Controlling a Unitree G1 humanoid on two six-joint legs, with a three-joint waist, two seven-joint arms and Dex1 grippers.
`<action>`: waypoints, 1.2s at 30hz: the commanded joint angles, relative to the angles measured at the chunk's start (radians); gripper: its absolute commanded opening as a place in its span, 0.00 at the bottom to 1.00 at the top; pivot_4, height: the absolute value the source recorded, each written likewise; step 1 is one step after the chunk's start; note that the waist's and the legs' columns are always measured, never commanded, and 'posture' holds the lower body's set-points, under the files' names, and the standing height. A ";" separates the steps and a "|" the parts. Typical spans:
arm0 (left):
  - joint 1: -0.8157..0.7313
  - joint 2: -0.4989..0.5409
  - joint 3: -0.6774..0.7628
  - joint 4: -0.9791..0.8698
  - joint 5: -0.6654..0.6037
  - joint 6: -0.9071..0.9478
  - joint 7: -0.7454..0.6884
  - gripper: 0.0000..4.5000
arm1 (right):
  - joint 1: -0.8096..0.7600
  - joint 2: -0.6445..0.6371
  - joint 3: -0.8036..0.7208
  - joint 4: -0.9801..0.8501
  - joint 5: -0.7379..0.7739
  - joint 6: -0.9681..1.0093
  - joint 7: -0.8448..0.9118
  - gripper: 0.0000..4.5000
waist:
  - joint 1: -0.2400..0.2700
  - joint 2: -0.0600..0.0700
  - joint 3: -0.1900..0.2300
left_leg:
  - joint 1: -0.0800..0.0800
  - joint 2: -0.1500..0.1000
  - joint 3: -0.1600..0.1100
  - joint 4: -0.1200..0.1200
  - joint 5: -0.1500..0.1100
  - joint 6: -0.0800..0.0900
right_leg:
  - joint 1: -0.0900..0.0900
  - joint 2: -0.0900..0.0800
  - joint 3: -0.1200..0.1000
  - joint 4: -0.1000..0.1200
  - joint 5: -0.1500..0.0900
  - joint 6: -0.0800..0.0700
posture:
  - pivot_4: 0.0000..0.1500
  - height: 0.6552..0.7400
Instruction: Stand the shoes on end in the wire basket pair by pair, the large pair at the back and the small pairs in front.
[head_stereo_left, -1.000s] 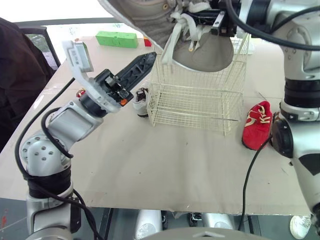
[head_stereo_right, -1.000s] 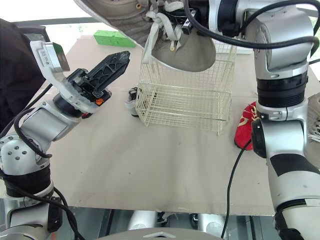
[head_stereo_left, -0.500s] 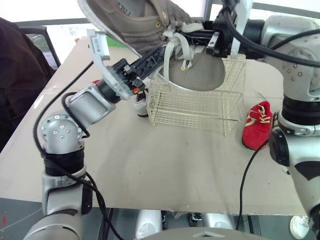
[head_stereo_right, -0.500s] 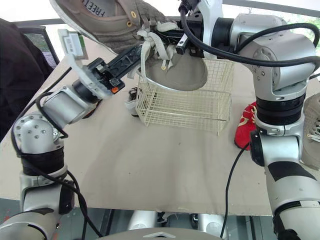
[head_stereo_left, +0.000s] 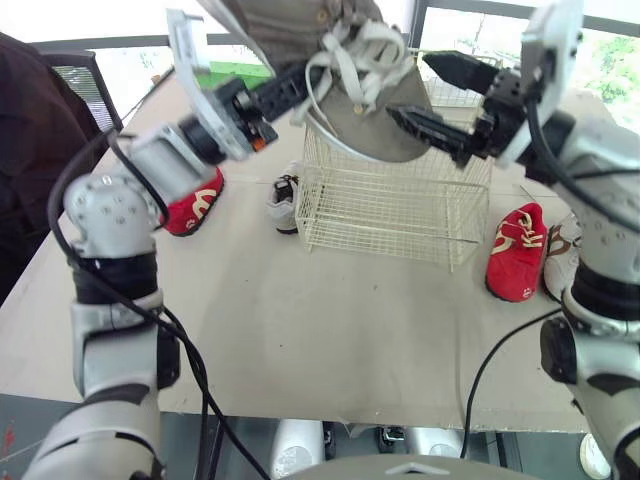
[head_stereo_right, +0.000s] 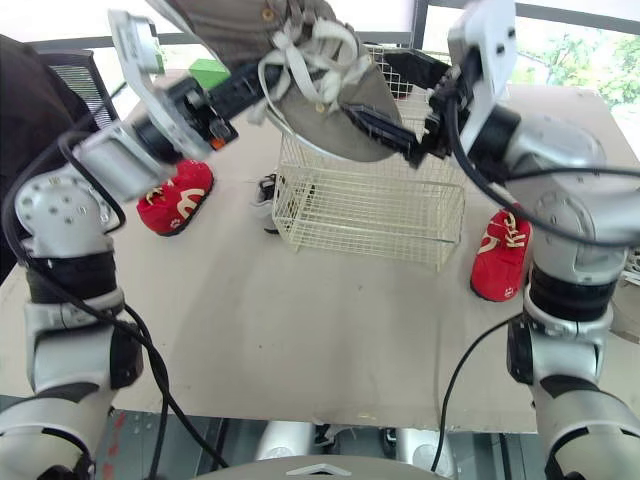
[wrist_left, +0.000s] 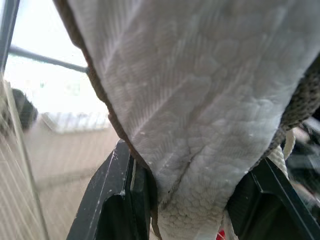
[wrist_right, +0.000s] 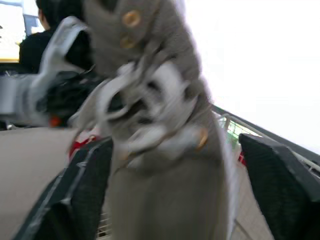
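Left wrist view: left tool clamps the grey shoe over the wire basket; right tool gapes beside it.

No legible text or markings

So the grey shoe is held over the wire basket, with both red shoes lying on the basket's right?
No: one red shoe lies right of the wire basket, the other red shoe on its left, per the left eye view. The grey shoe is over it.

grey shoe: tilted above wire basket | left red shoe, right red shoe: flanking it
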 joint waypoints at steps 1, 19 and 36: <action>-0.223 0.019 -0.081 0.262 0.225 -0.151 -0.283 0.34 | 0.154 -0.018 -0.088 -0.179 0.084 -0.022 -0.028 1.00 | 0.010 -0.001 0.000 | 0.000 0.000 0.000 0.000 0.000 0.000 | 0.000 0.000 -0.001 0.000 0.000 0.000 | 1.00 1.00; -0.771 -0.120 -0.282 1.244 1.076 -0.914 -0.602 0.34 | 0.566 -0.124 -0.304 -0.450 0.409 -0.082 -0.260 1.00 | -0.004 -0.003 0.002 | 0.000 -0.002 -0.003 -0.002 0.000 0.000 | -0.002 0.006 0.005 -0.001 -0.003 0.005 | 1.00 1.00; -0.713 -0.132 -0.137 1.258 1.160 -0.891 -0.616 0.99 | 0.624 -0.201 -0.246 -0.476 0.496 -0.144 -0.400 1.00 | -0.007 -0.004 0.002 | -0.001 -0.002 -0.008 -0.001 0.001 -0.002 | -0.002 0.006 0.009 0.000 -0.002 0.003 | 1.00 1.00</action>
